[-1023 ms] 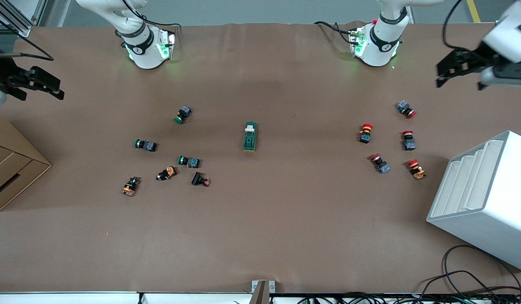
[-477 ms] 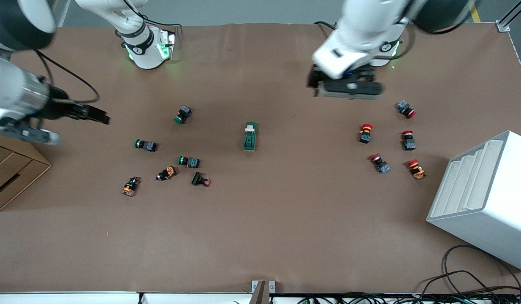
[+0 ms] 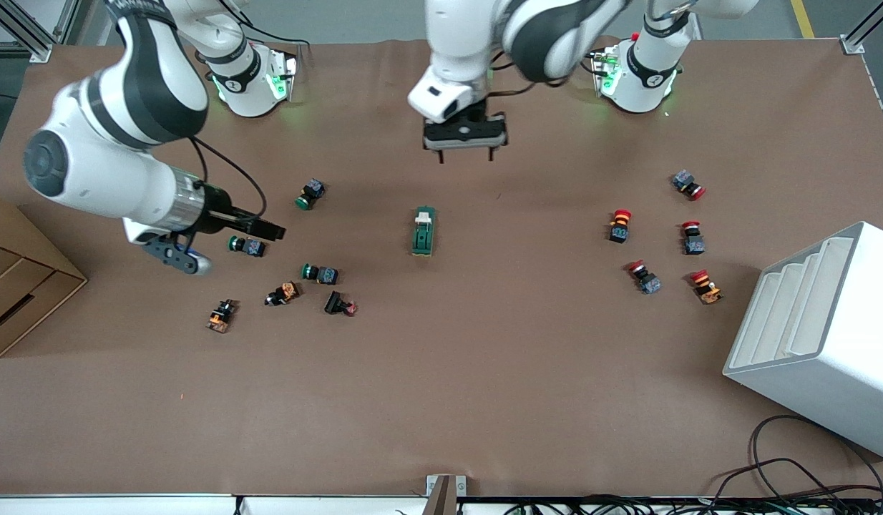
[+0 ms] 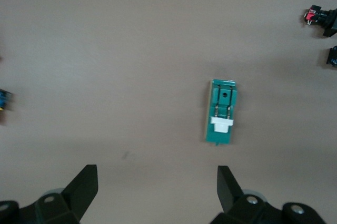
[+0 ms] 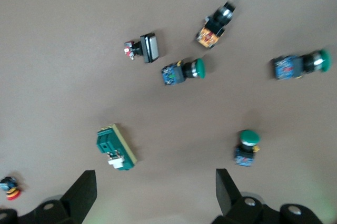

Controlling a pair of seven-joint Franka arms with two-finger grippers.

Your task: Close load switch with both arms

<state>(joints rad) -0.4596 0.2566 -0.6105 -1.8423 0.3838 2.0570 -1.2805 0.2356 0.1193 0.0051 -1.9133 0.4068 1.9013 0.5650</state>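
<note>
Approach is the step in hand: neither arm touches the small dark green rectangular load switch [image 3: 423, 231] with its cream lever piece, which lies flat on the brown paper-covered tabletop [image 3: 441, 386] about midway between the two ends and somewhat closer to the edge where the robots' bases stand than to the front-camera edge. Its long axis runs from the base edge toward the front-camera edge, with the cream lever at the end toward the bases. The left arm's black two-finger claw [image 3: 464, 154] hangs with its fingers spread wide over bare tabletop between the base edge and the switch's lever end, so the switch lies ahead of it toward the front-camera edge; the left wrist view shows the switch [image 4: 221, 111] right of centre, roughly in line with the right-hand fingertip, long axis in line with the claw's reach. The right arm's black claw [image 3: 270, 230] is over the scatter of small green-capped push buttons [image 3: 245, 245] toward the right arm's end of the tabletop, its fingers also spread wide in the right wrist view, where the switch [image 5: 116, 147] appears skewed and off to one side. By my judgement the left claw is the nearer and better aligned, needing mainly to descend, while the right claw must first cross toward the middle.
</note>
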